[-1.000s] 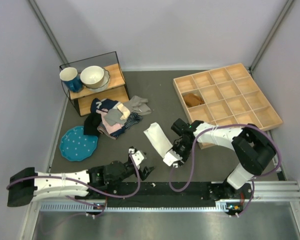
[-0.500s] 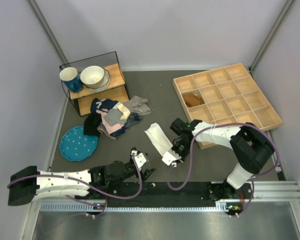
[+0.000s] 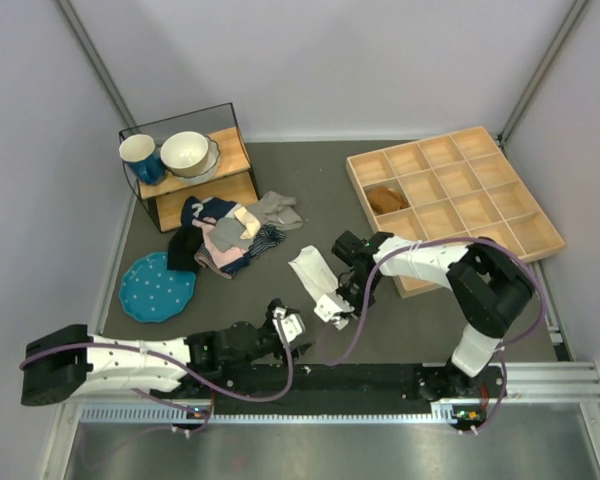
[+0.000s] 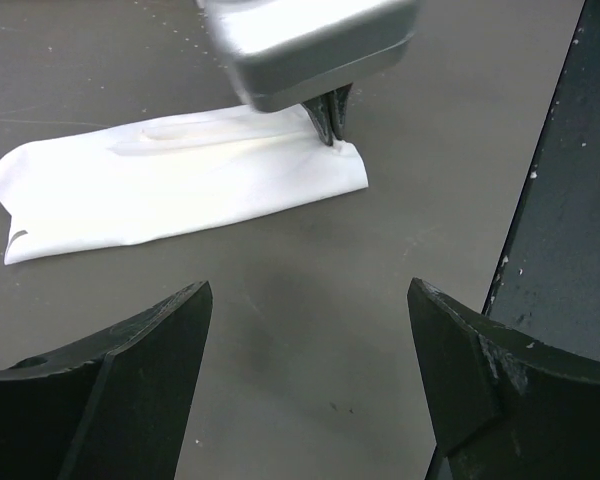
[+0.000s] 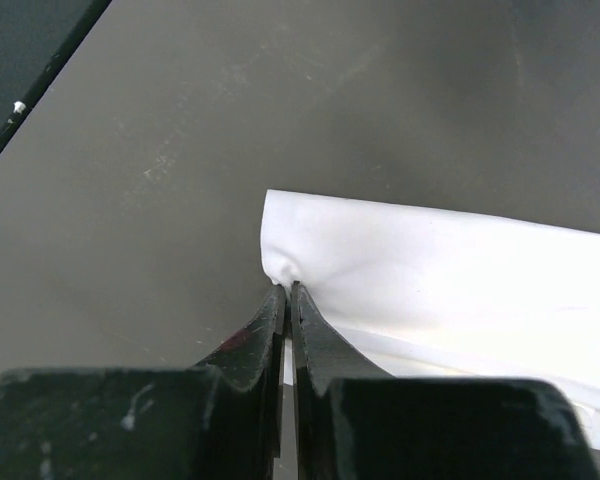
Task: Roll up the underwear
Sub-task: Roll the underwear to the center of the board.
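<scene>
"Underwear [image 3: 311, 268] first: who has it?"

"The right gripper [image 5: 285, 292]. Its two fingers are squeezed together on the middle of the white cloth's near end, and the fabric puckers where they bite."

"And the other one?"

"The left gripper [image 4: 310, 335] holds nothing. Its fingers stand wide apart, low over the table [image 3: 310, 190], just short of that same near end (its wrist view looks across the strip)."

"Where does the cloth lie?"

"Folded into a long white strip, flat on the dark table. It sits between the pile of clothes [image 3: 230, 235] on the left and the wooden tray [image 3: 412, 145] on the right. No turn of a roll shows in it yet."

"So which step is this?"

"The start of the roll, I judge: one end is pinched and nothing is wound. Next, that pinched edge must be lifted and turned over onto the strip, then kept tight along its length. The left arm looks placed to pin or guide the near end. If only one corner leads, the roll may go skew."
</scene>
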